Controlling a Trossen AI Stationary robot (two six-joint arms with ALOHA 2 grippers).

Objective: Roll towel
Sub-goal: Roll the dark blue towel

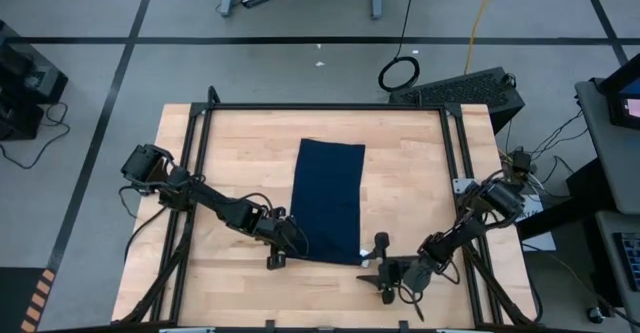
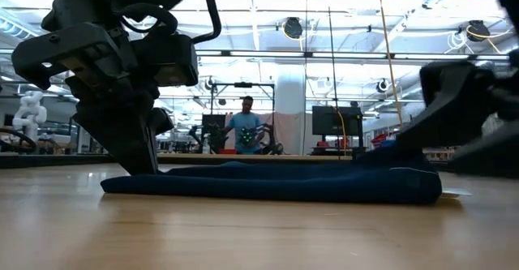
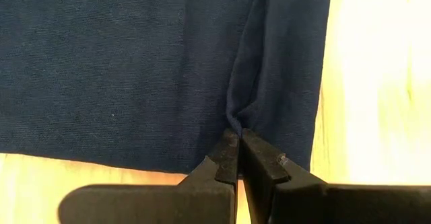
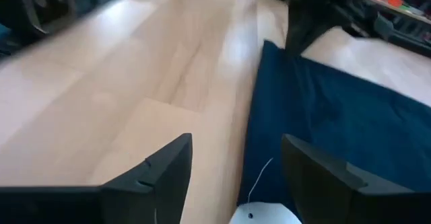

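Our left claw (image 1: 283, 235) is pinched shut on a small pucker of the towel (image 1: 328, 198) near its near-left corner. That thin bite is our main worry: it could slip, or drag only one layer, and the roll would start crooked. The towel lies flat, lengthways, mid-tabletop (image 1: 410, 173), its near edge well short of the tabletop's near edge. Our right claw (image 1: 379, 263) stands part open and empty just off the near-right corner, by the white tag (image 4: 264, 215); closing there could catch the tag alone. Nothing else lies in the way.
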